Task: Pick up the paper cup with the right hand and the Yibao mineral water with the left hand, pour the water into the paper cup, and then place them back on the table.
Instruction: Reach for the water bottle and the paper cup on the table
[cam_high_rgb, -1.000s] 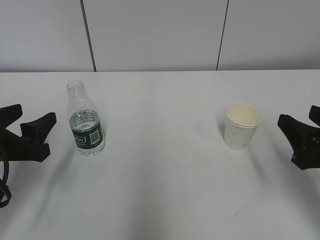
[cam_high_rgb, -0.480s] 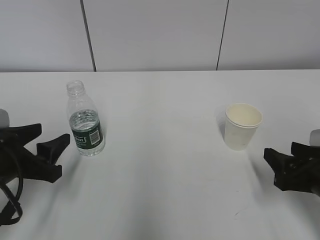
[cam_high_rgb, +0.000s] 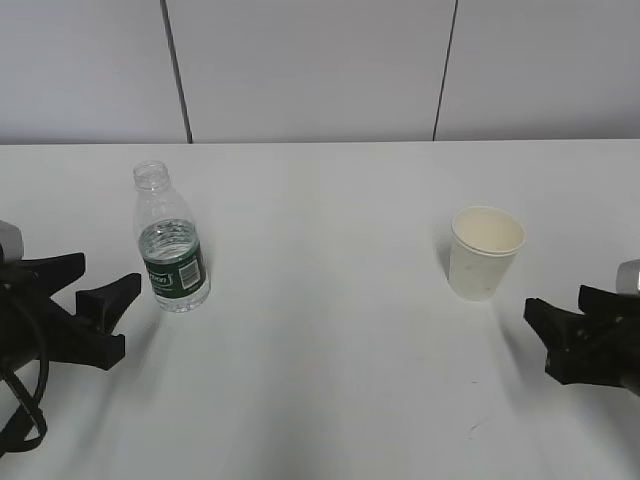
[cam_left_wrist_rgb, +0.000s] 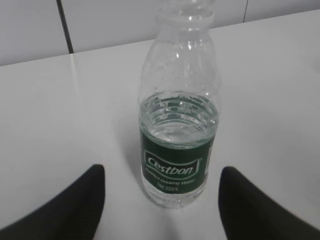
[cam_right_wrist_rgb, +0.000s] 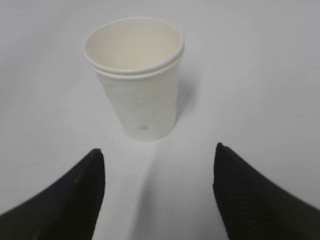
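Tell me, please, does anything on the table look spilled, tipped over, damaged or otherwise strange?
Nothing stands out. The mineral water bottle stands upright, uncapped, partly filled. The paper cup stands upright and undented; a few faint marks show on its side. No water shows on the table. Both grippers, left and right, are open and touch nothing.

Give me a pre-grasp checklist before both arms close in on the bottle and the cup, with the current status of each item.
1. Yibao mineral water upright on the table, uncapped: ok.
2. Bottle centred between the open fingers of the left hand, not yet touched: ok.
3. Paper cup upright, mouth up: ok.
4. Cup lined up between the open fingers of the right hand, gap remaining: ok.
5. Cup interior looks dry and empty: ok.
6. Bottle holds water, level near the label top: ok.
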